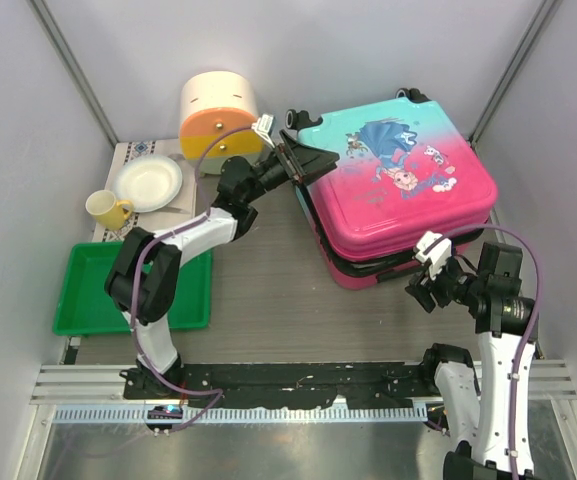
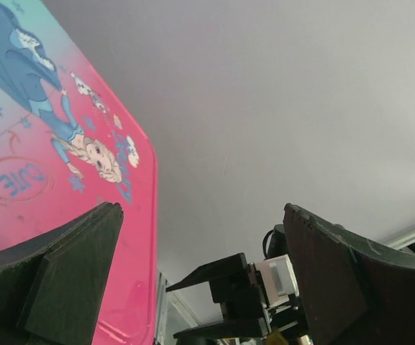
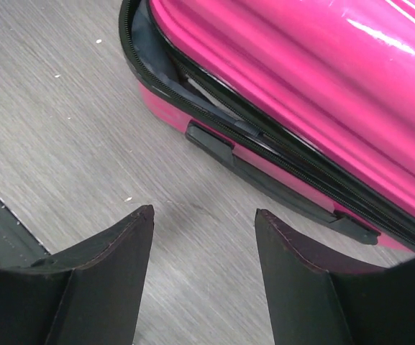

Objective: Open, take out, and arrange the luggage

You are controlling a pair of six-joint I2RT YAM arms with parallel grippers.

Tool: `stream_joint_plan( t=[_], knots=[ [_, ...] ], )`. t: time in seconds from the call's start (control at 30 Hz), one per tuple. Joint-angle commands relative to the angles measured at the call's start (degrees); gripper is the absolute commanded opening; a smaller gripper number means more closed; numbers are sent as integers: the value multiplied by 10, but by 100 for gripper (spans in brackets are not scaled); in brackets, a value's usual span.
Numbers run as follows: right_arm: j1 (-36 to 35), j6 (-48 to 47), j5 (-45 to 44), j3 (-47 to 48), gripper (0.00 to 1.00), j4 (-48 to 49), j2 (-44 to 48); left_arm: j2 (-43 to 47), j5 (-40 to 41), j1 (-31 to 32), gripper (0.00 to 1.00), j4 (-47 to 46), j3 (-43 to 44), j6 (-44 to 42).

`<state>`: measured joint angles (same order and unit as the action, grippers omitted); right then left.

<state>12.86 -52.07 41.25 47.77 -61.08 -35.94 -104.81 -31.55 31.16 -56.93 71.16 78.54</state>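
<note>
The luggage (image 1: 398, 190) lies flat on the counter (image 1: 268, 290) at 1 o'clock, zip parted. The left hand (image 2: 201, 212) gapes wide at its 10 o'clock corner; the right hand (image 3: 203, 215), partly open, faces its 6 o'clock edge.

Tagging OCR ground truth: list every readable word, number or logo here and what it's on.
"CUTE": blue letters in a drawn ring on the pink lid of the luggage, upside down in the left wrist view.
Orange lettering beside it: cut off by the frame edge, unreadable.
Other lid print in the top view: too small to read.
Nothing else carries legible text.
</note>
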Motion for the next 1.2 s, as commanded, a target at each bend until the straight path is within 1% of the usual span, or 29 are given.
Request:
stream_joint_plan(
  t=[0.0,0.03,0.1,0.13,0.23,0.27,0.3,0.33,0.37,0.4,0.47,0.5,0.57,0.6,0.63,0.7,0.73,0.8,0.83,0.87,0.93,0.97,1.03,1.07,1.17],
  knots=[
    [-2,30,1,-10,63,94,3,45,10,-13,99,80,-28,-31],
    [-2,43,0,-14,63,109,4,57,16,-16,100,106,-55,-35],
    [-2,67,0,-23,60,140,14,82,34,-29,100,135,-77,-36],
    [-2,72,1,-29,57,147,16,100,40,-36,100,179,-92,-36],
    [-2,71,12,-29,55,139,18,124,36,-64,100,253,-115,-72],
    [-2,65,15,-29,55,128,20,152,33,-72,100,287,-116,-142],
    [-2,65,13,-29,55,127,21,167,26,-75,100,385,-103,-196],
    [-2,65,12,-26,55,127,22,182,18,-75,100,446,-87,-257],
    [-2,76,11,-23,55,129,22,208,3,-73,100,505,-70,-332],
    [-2,82,13,-21,55,128,19,224,-3,-73,100,586,-55,-442],
    [-2,100,17,-8,54,124,14,271,2,-73,100,654,-46,-558],
    [-2,120,24,-5,54,121,4,280,7,-74,100,721,-33,-651],
    [-2,138,27,8,53,112,-11,298,15,-75,100,783,-7,-712],
    [-2,150,30,14,52,107,-22,301,-9,-77,100,832,0,-773],
    [-2,153,28,15,52,105,-26,305,-13,-77,100,851,6,-783],
    [-2,162,25,16,52,109,-30,306,-46,-78,100,899,21,-835],
    [-2,166,23,15,52,116,-30,304,-46,-77,100,908,27,-858],
    [-2,169,23,18,52,121,-31,278,-22,-76,99,913,39,-858],
    [-2,180,21,20,52,129,-32,265,3,-78,98,916,48,-833],
    [-2,185,20,21,52,133,-33,249,11,-77,98,920,67,-811],
    [-2,195,19,26,52,136,-37,207,25,-77,100,916,83,-737],
    [-2,198,17,26,52,137,-39,197,25,-75,100,897,87,-662],
    [-2,203,13,24,52,142,-38,179,51,-58,99,865,83,-592],
    [-2,205,10,23,52,143,-35,175,97,-49,100,835,80,-528],
    [-2,209,5,20,52,146,-31,133,182,-19,100,831,110,-464]
  ],
)
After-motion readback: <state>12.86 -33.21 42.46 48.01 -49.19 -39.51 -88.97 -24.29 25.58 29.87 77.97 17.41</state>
